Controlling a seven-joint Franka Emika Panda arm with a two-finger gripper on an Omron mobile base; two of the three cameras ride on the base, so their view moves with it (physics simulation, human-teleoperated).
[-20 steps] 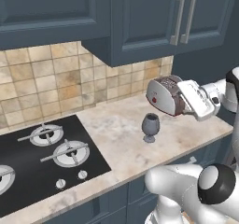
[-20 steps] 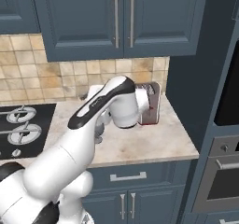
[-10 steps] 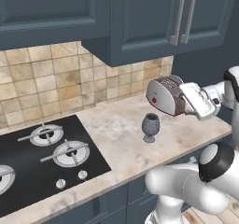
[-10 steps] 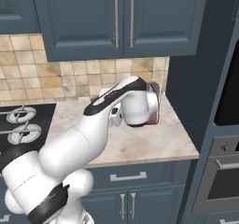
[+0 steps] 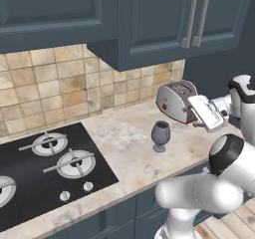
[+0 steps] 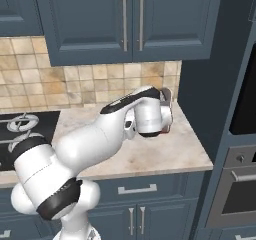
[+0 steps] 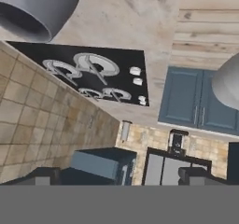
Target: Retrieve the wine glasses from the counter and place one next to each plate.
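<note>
Hand: gripper (image 7: 119, 174) sits raised above the counter, rolled well over; two dark finger tips (image 7: 43, 175) rise wide apart with nothing between them, so it reads as released and empty.
Left of hand: black gas hob (image 5: 45, 166) is set into the counter (image 5: 127, 143), well apart from the hand.
Below and just left of hand: dark grey goblet (image 5: 160, 135) stands upright on the stone, apart from the fingers; its open rim shows at the hand view's upper left (image 7: 32, 8).
Beside hand: silver toaster (image 5: 174, 101) stands close behind the wrist, against the tile.
Step in hand, as I judge it: working at the toaster.
Doing it well: keep clear of the goblet, and move gently at the toaster so it stays in place.
Clear glass, plates: not seen.
</note>
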